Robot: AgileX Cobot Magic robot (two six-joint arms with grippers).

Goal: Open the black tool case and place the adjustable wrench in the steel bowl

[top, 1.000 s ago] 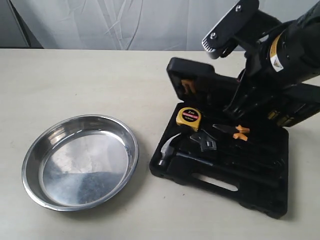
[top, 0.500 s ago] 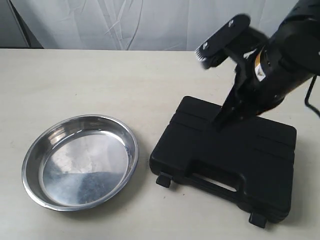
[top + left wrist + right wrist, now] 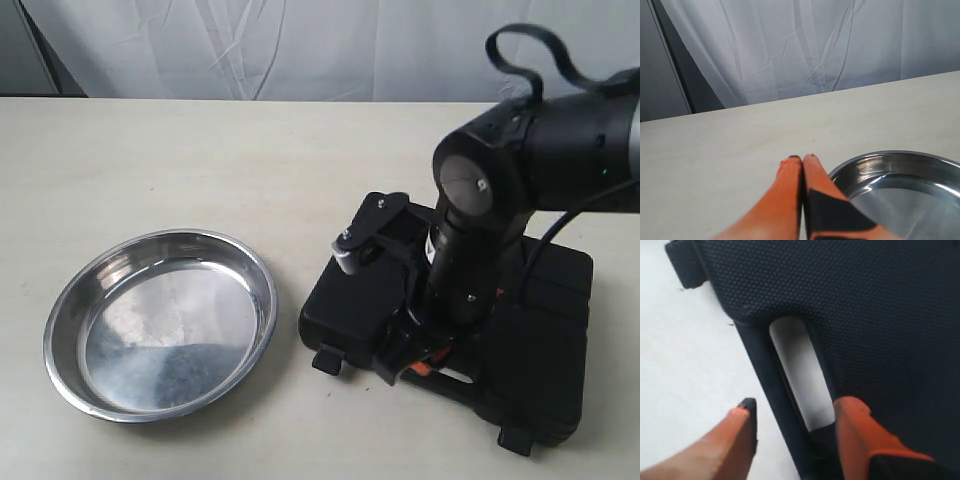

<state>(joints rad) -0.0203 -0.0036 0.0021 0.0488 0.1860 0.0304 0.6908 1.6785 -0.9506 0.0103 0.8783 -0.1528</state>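
Note:
The black tool case (image 3: pixel 550 300) lies shut on the table, right of the steel bowl (image 3: pixel 160 322). Both of its small latches (image 3: pixel 327 358) stick out from the front edge. My right gripper (image 3: pixel 410 362) is down at that front edge and open. In the right wrist view it (image 3: pixel 797 407) straddles the handle bar beside the cut-out (image 3: pixel 800 365), one finger over the table, the other over the case (image 3: pixel 865 300). The adjustable wrench is hidden. The bowl (image 3: pixel 900 190) is empty. My left gripper (image 3: pixel 802 159) is shut on nothing, held well above the table.
The pale table (image 3: pixel 200 160) runs back to a white curtain (image 3: pixel 250 50). My right arm (image 3: pixel 500 190) and its cable hang over the case. The left arm does not show in the exterior view.
One second ago the case stood open with tools showing; half a second ago its lid was down. My right gripper has since dropped from above the lid to the handle edge.

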